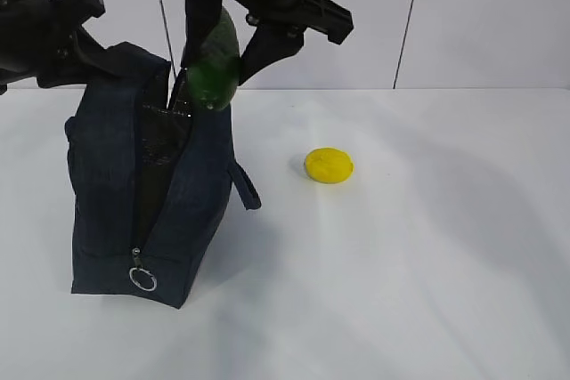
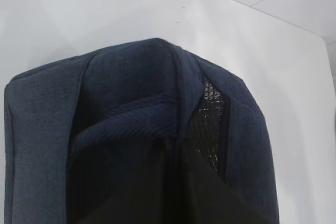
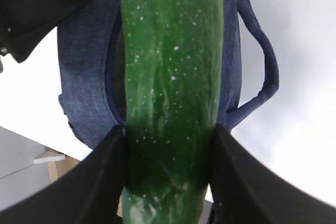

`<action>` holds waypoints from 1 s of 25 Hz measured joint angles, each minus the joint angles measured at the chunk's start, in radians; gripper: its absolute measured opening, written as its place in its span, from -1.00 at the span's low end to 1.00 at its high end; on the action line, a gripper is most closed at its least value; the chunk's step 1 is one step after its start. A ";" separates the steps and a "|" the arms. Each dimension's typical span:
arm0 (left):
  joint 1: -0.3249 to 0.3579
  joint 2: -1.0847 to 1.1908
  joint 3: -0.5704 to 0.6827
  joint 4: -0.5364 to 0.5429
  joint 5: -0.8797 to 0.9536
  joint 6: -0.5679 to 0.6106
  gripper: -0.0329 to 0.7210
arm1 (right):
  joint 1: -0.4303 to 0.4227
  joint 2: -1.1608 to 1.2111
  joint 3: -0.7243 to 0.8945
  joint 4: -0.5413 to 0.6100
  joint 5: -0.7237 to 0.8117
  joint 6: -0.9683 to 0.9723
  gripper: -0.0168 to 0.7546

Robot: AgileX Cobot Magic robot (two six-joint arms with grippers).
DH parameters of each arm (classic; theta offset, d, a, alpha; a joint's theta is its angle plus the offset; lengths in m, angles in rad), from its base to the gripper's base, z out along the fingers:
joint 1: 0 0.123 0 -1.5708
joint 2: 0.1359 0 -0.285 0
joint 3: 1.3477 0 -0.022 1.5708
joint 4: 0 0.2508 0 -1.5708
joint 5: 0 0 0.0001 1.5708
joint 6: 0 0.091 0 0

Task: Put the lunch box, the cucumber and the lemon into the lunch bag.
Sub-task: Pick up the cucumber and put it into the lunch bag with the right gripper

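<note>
While the left pincer is clenched, the right pincer (image 3: pixel 168 177) grips the cucumber (image 3: pixel 170 77) over the unlabelled lunch bag (image 1: pixel 107 184).

Exterior view: set in front of the table (image 1: pixel 427 291), above object height, looking down at a slant toward the back wall, middling distance. Left wrist view: very close above the lunch bag (image 2: pixel 47 145), looking down along its fabric side and open top to the table. Right wrist view: close behind the right gripper (image 3: pixel 168 177), looking along the cucumber (image 3: pixel 170 77) toward the bag below. Shared by all 3: bag and white table; cucumber shared by 2.
</note>
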 joint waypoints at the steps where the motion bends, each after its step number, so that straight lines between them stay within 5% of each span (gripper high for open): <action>1: 0.000 0.000 0.000 0.000 -0.001 0.000 -0.89 | 0.010 -0.006 0.000 -0.015 0.002 0.017 0.03; 25: 0.000 0.000 0.000 -0.011 -0.014 0.000 -0.89 | 0.055 0.119 0.000 0.027 -0.075 0.053 0.03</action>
